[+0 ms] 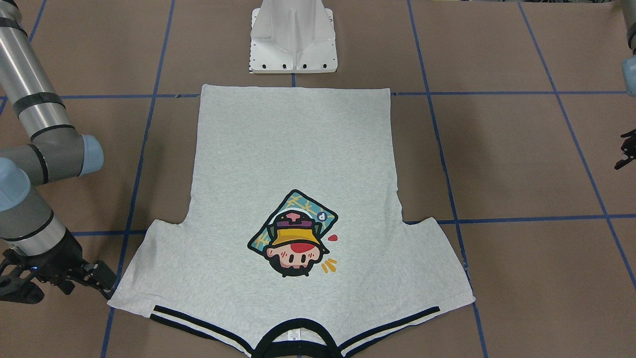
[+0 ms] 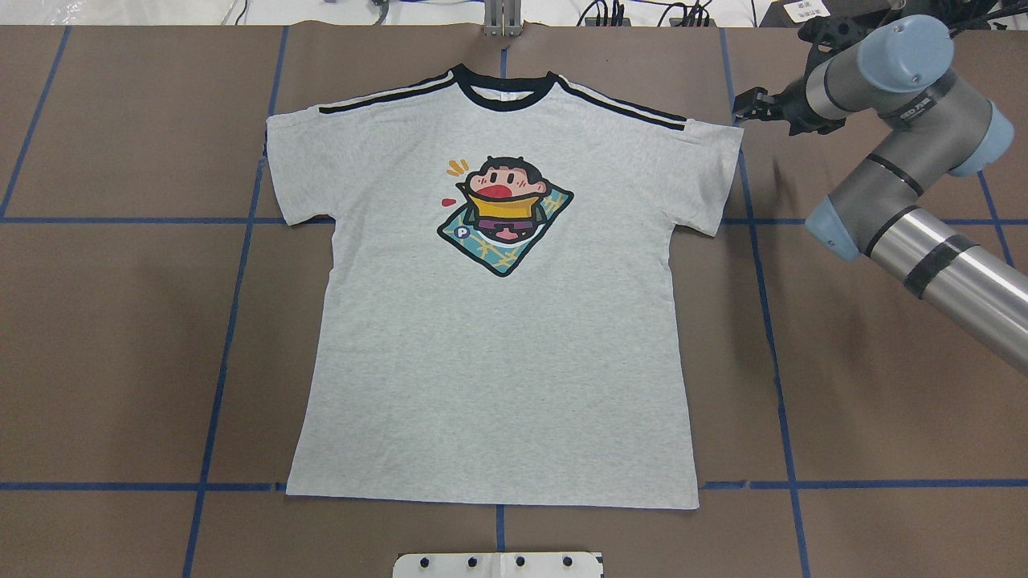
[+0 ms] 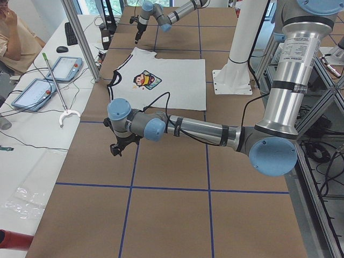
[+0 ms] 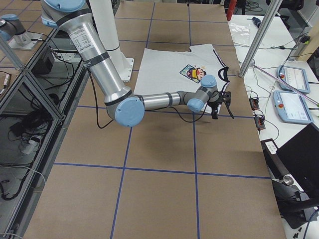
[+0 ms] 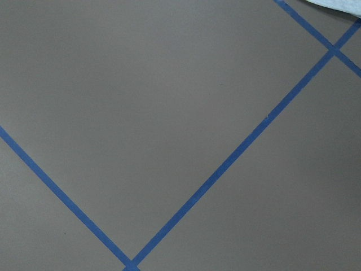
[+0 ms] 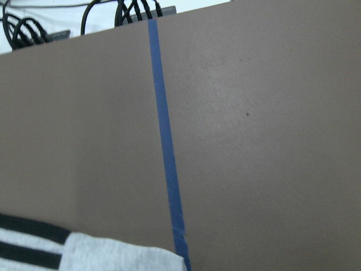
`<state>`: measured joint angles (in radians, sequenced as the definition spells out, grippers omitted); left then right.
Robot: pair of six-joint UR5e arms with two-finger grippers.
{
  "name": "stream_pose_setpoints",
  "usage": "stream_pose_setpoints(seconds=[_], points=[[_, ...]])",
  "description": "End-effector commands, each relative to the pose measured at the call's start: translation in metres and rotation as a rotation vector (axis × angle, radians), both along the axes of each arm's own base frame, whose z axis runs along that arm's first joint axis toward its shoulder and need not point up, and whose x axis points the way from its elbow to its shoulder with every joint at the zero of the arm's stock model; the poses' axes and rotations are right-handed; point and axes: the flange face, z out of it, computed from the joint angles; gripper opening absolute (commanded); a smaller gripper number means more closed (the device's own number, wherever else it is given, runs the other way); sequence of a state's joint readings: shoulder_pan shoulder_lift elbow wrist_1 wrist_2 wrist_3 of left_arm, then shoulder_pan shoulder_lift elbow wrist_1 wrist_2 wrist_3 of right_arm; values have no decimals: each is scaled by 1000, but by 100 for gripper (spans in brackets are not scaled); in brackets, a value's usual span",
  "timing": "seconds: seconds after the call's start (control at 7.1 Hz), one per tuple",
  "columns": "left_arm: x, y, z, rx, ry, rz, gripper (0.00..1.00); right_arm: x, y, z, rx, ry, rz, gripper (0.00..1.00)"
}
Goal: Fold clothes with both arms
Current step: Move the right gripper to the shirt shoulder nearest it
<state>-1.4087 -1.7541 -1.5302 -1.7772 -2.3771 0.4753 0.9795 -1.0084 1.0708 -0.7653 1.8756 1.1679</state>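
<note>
Spread flat, print up, on brown paper-covered table [image 2: 120, 321] gridded with blue tape [image 2: 230, 321]: light heather-grey T-shirt [image 2: 498, 361], black collar, black shoulder stripes, cartoon figure in yellow clothing. White "P" [image 2: 462, 232] legible in the print; collar label too small to read. Well off the left sleeve, left black two-finger gripper [image 1: 627, 149], wide open. Just beside the right sleeve corner, right black two-finger gripper [image 2: 743, 108], fingers parted, empty. White side bench [image 3: 32, 161] along the table.

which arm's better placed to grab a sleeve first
Right, probably. The right arm has its jaws just beside the T-shirt at its sleeve corner. The left arm has its jaws well away from the other sleeve, over brown table.
</note>
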Motion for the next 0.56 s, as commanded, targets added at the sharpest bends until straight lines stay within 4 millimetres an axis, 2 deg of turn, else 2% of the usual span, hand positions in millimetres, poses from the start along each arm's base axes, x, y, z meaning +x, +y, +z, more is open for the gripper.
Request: stream_pose_setpoints(seconds=[0.0, 0.14, 0.28, 0.42], points=[[3, -2, 5, 29, 2, 5, 100, -29, -7, 2, -30, -26, 100, 88], [3, -2, 5, 30, 2, 5, 100, -30, -7, 4, -35, -22, 99, 75], [3, -1, 3, 36, 3, 5, 100, -32, -6, 7, -39, -20, 98, 40], [3, -1, 3, 36, 3, 5, 100, -31, -5, 10, -46, -21, 99, 0]])
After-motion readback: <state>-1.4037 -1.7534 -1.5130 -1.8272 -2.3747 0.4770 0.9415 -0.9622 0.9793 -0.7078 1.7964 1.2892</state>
